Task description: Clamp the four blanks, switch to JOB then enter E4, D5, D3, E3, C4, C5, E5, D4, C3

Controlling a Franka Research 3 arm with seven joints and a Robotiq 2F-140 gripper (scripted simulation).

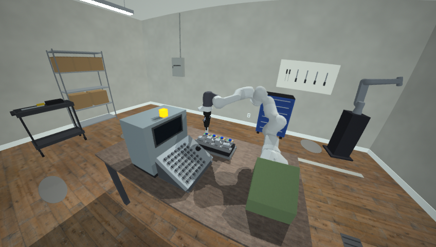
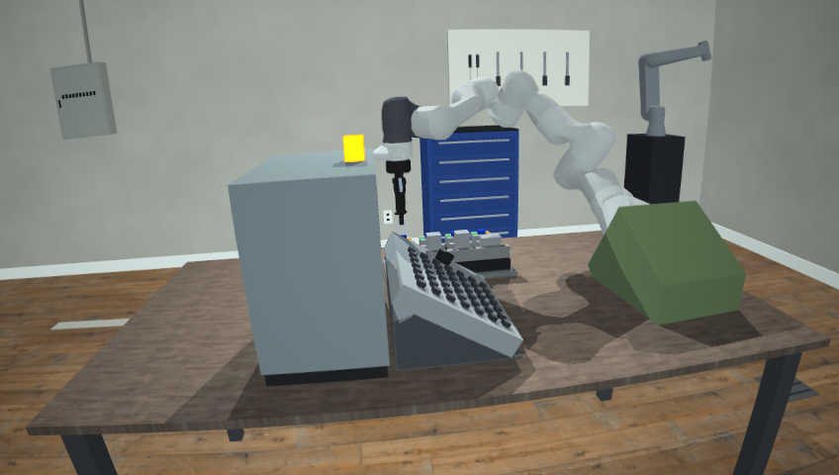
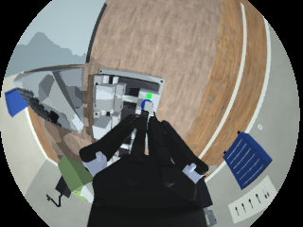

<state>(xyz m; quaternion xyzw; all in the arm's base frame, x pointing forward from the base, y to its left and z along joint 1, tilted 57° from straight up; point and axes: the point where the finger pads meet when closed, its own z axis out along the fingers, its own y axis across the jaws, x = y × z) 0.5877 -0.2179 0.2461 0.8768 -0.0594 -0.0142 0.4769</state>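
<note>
My gripper (image 1: 206,131) (image 2: 401,227) (image 3: 147,107) is shut and empty, pointing down, its tips at the blue valve (image 3: 143,103) of the vise fixture's end station nearest the cabinet. A green lens (image 3: 149,96) is lit beside that valve; its amber lens cannot be made out. The fixture (image 1: 218,147) (image 2: 491,264) carries several pale grey blocks on top; how each blank sits is too small to tell. The amber lamp (image 1: 163,112) (image 2: 353,147) on the cabinet (image 1: 139,143) (image 2: 312,270) is lit. The black selector (image 1: 198,148) (image 2: 444,256) is on the key panel; no key looks lit.
The sloping key panel (image 1: 207,156) (image 2: 453,309) stands between the cabinet and the fixture's near side. A green block (image 1: 275,183) (image 2: 677,258) stands on the table near the arm's base. The blue drawer cabinet (image 1: 283,107) (image 2: 471,188) is behind the table.
</note>
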